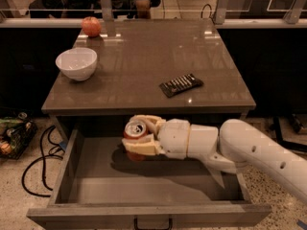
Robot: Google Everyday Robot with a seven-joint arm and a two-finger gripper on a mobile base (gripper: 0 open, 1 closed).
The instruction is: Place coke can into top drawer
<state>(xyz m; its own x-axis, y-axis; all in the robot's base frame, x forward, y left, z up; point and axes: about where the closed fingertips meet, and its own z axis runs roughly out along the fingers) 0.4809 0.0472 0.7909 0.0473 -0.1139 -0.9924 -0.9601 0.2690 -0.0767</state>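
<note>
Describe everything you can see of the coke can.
The can is a small red metal cylinder with a silver top, roughly upright. The claw is shut on it, its pale fingers pressing opposite sides and hiding most of the body. It is inside the open drawer, near the back; whether it touches the floor is unclear.

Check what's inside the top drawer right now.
Visible in the top drawer: the coke can, clamped in the gripper, low over the drawer floor. The floor beneath them is covered, so whether the can touches down cannot be seen.
</note>
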